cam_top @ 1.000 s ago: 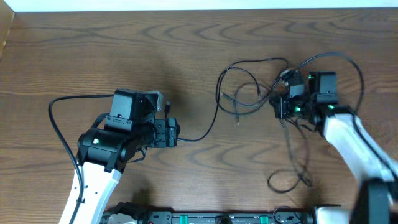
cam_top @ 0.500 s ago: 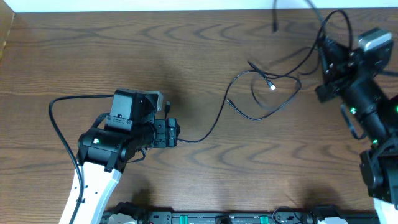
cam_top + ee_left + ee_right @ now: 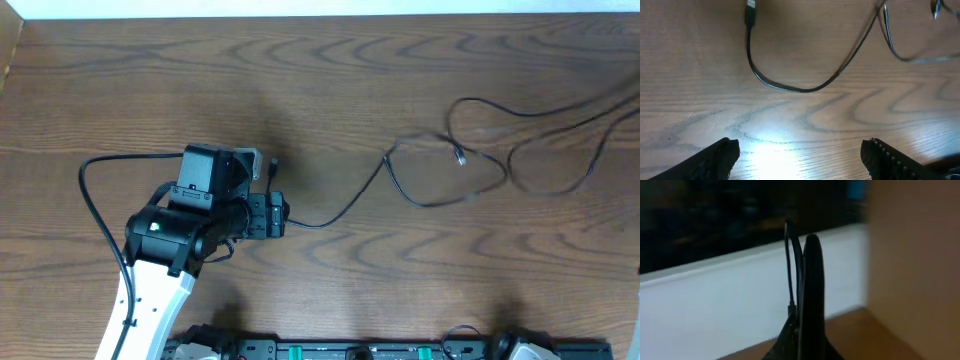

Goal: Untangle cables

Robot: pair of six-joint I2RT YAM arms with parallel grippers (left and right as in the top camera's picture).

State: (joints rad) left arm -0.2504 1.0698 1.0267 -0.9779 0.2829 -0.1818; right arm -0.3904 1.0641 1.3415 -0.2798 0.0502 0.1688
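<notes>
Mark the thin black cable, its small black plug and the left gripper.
thin black cable [image 3: 800, 91]: left wrist view, bottom of its curve.
small black plug [image 3: 750, 12]: left wrist view, plug body.
left gripper [image 3: 800, 149]: left wrist view, midway between fingertips.

Robotics lab workstation. Indicators: a wood-grain table [image 3: 200, 90]; a white-and-black arm [image 3: 165, 235] mounted at its near edge; an equipment rail [image 3: 350, 351] with green lights along that edge; loose cables [image 3: 440, 204] on top.

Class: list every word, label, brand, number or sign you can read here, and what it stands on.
None readable. The table, the cables and the left arm show no print; the right wrist view is dark and blurred.
</notes>
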